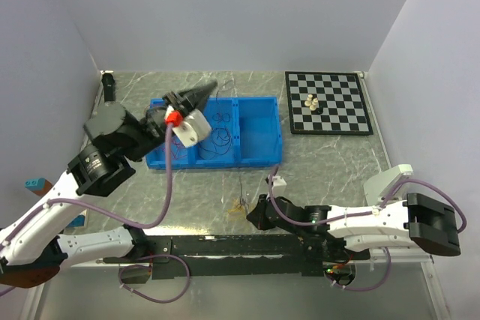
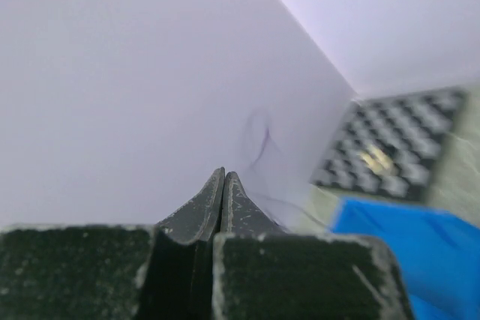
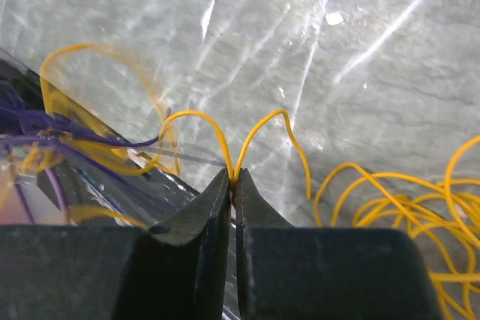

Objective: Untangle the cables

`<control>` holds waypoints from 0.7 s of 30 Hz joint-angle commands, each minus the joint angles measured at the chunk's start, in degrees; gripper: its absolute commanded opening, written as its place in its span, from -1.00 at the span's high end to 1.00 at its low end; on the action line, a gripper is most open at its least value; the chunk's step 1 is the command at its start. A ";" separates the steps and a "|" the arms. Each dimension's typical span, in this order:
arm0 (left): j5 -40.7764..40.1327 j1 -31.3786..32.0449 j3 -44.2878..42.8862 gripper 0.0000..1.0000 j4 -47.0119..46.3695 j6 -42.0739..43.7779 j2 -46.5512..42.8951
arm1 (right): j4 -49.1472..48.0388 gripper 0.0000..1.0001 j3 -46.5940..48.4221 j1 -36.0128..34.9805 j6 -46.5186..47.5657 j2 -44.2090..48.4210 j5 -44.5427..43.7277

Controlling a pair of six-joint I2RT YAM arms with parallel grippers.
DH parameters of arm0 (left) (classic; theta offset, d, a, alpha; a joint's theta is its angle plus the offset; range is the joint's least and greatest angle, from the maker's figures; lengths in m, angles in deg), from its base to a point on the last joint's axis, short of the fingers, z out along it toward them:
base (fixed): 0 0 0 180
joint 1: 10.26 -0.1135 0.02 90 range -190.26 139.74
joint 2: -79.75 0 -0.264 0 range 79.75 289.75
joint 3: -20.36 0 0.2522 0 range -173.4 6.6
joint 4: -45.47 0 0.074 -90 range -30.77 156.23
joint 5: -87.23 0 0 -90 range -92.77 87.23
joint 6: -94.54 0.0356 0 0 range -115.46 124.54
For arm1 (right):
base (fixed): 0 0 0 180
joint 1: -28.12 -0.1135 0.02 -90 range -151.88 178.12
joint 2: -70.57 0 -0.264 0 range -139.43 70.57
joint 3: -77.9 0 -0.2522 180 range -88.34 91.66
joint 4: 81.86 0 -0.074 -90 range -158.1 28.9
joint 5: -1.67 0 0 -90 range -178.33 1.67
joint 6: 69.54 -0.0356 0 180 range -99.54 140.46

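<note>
On marbled tabletop (image 3: 360, 110), curly yellow cables (image 3: 193, 112), perhaps plastic-coated

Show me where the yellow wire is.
The yellow wire is pinched by the right gripper low over the marble table, just on the near side of the blue tray, mid top view.

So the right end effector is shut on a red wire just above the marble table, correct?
Not red. The right wrist view shows the right end effector shut on a yellow wire just above the marble table.
</note>
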 commanded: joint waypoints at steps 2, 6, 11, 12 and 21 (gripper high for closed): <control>-4.06 -0.26 -9.13 0.99 -20.05 5.74 -0.33 | 6.42 0.79 -1.46 0.09 -0.82 -1.86 0.82; -4.06 -0.08 -10.62 0.99 -25.94 7.94 0.20 | 6.60 0.60 -2.34 0.09 -1.44 -1.24 0.82; -3.71 0.09 -15.45 0.99 -15.28 4.44 1.43 | 7.74 0.47 -1.12 0.09 -0.56 0.51 0.20; -2.58 0.01 -15.90 0.99 -10.44 3.56 1.34 | 8.26 0.46 -0.59 0.09 -0.30 1.04 -0.06; 10.52 0.01 14.82 0.58 18.42 -10.60 -8.05 | 11.78 0.16 2.75 0.09 1.73 6.92 -2.69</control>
